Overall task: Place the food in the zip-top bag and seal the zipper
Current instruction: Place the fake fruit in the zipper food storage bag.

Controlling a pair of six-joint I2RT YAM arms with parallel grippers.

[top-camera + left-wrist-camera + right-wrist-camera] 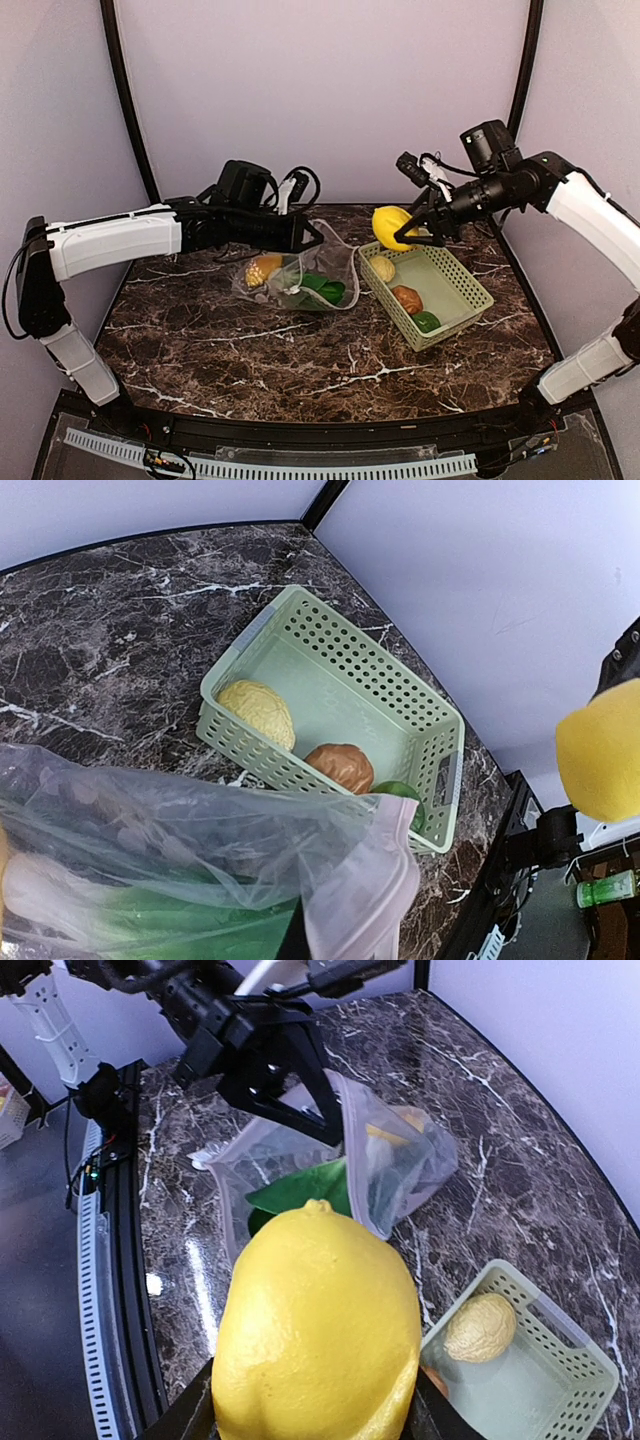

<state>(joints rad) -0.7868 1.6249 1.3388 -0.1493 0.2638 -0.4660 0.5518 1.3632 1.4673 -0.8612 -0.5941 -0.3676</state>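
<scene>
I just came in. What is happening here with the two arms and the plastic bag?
The left claw grips the edge of the zip-top bag and holds its mouth lifted. An orange-coloured item and green bok choy lie inside it. The right claw holds a yellow lemon in the air near the green basket, where a pale round item, a brown potato and a green pepper lie. The bag is not yet sealed.

Bag (200,840) up close, bok choy (180,920) inside; beyond, basket (380,675) on counter (100,630) holding pale round item, potato (340,767) (pepper (398,791) half hidden).
</scene>
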